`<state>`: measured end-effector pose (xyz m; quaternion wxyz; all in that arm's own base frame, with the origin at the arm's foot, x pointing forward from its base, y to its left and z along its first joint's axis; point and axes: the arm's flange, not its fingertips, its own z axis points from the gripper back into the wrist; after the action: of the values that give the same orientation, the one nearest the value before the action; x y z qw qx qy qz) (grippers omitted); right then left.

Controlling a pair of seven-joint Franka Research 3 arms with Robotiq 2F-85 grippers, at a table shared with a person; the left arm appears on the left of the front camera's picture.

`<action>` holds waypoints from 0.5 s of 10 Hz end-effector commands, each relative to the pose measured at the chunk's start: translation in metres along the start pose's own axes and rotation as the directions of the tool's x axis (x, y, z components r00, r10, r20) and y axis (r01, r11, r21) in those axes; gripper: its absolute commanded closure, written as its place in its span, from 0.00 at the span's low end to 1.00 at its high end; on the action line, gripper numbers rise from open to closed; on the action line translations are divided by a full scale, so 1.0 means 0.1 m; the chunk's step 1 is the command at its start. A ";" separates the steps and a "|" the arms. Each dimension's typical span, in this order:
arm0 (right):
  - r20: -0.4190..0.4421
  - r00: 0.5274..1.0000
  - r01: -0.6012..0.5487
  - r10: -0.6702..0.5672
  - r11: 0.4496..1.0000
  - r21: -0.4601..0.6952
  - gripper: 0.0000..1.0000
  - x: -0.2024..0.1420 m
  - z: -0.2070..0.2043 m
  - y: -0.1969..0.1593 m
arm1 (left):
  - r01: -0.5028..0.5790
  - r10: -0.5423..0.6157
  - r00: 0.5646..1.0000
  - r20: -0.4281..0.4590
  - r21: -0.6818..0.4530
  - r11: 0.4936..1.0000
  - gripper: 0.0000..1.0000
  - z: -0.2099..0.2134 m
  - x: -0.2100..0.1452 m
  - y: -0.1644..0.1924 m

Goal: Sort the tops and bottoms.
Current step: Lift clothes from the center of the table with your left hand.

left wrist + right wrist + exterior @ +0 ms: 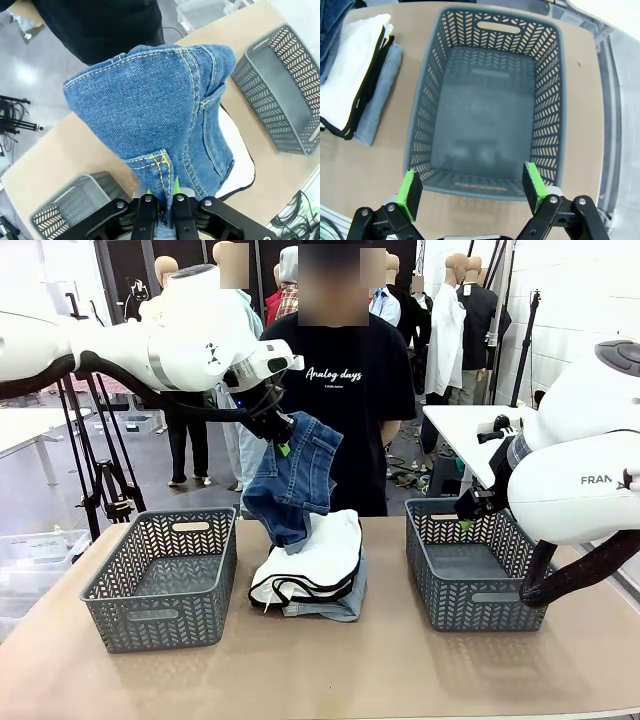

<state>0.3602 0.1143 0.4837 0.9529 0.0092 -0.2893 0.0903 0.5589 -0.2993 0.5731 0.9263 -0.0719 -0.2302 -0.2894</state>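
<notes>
It looked like a robot lab: tripods (112, 502) and white tables (468, 432) stood on bare floor (45, 495) behind the surface (320, 675).

Front camera facing across the tan counter (330, 670) toward the person (345, 390), mid-distance. Left wrist camera pressing close on the dark blue denim garment (150, 110), looking down its fingers (146, 217). Right wrist camera looking down into the grey lattice plastic basket (485, 115), also showing in front view.
</notes>
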 end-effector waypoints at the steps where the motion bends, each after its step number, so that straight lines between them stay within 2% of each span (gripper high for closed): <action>1: -0.007 1.000 -0.003 0.002 1.000 -0.001 0.00 -0.01 -0.01 -0.01 | 0.000 0.000 1.000 0.003 0.002 1.000 1.00 0.02 0.00 0.01; 2: -0.007 1.000 -0.003 0.002 1.000 -0.001 0.00 -0.01 -0.01 -0.01 | 0.028 -0.028 1.000 0.003 0.002 1.000 1.00 0.20 0.01 0.00; 4: -0.007 1.000 -0.003 0.002 1.000 -0.001 0.00 -0.01 -0.01 -0.01 | 0.116 -0.116 0.992 -0.055 0.010 0.993 1.00 0.69 0.04 0.10; 5: -0.007 1.000 -0.003 0.002 1.000 -0.001 0.00 -0.01 -0.01 -0.01 | 0.101 -0.101 0.995 -0.017 -0.005 0.995 1.00 0.89 0.04 0.17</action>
<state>0.3602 0.1143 0.4837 0.9529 0.0092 -0.2893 0.0902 0.5372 -0.2805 0.6308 0.9188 -0.0515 -0.2173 -0.3253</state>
